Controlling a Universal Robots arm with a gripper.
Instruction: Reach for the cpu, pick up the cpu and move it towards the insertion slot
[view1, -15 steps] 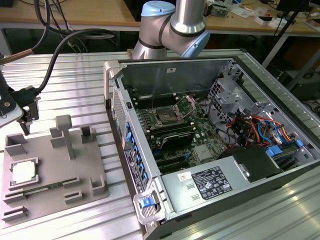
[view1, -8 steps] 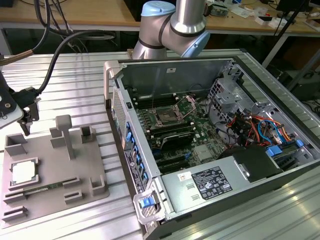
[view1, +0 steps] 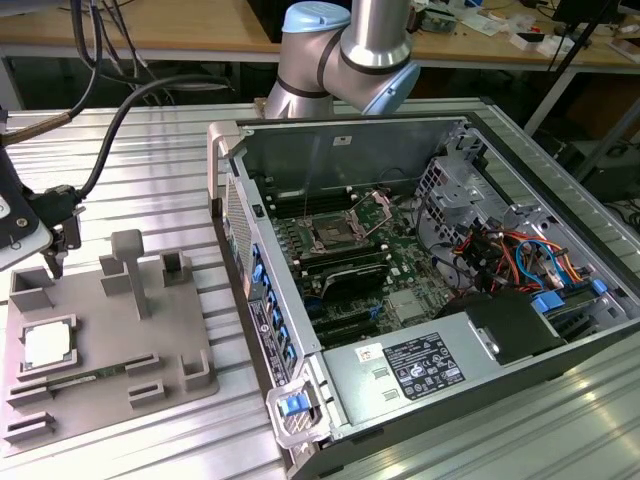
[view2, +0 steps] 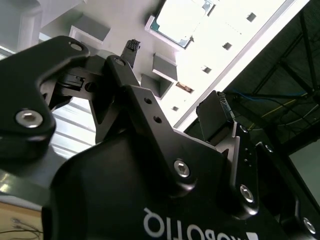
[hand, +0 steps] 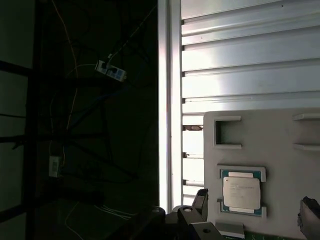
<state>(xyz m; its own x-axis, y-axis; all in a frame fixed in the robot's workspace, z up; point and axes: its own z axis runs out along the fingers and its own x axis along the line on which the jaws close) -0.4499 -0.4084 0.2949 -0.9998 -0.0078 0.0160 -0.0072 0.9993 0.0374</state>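
The jaws are spread wide apart and nothing is held between them. One of the fingertips (view2: 131, 46) is seen bare in the second wrist view. The jaws are hung above the grey tray (view1: 110, 340), near the cpu (view1: 48, 345) but not touching it.

The cpu is laid flat in a shallow square seat in the tray, with its shiny top up. In the first wrist view the cpu (hand: 241, 193) is seen with small raised corners of the tray around it.

The cpu is judged to be light, thin and stiff. Its metal top is likely smooth and slippery, and its underside is likely easy to hurt. It is best gripped by two facing edges, on the thin rim, where no raised corner is in the way. Only a gentle squeeze should be needed, and it should be kept level.

The tray is set on the ribbed metal tabletop (view1: 170, 170). The insertion slot (view1: 330, 236) is found well apart from the tray, inside the open computer case (view1: 350, 140), at the exterior view's right.
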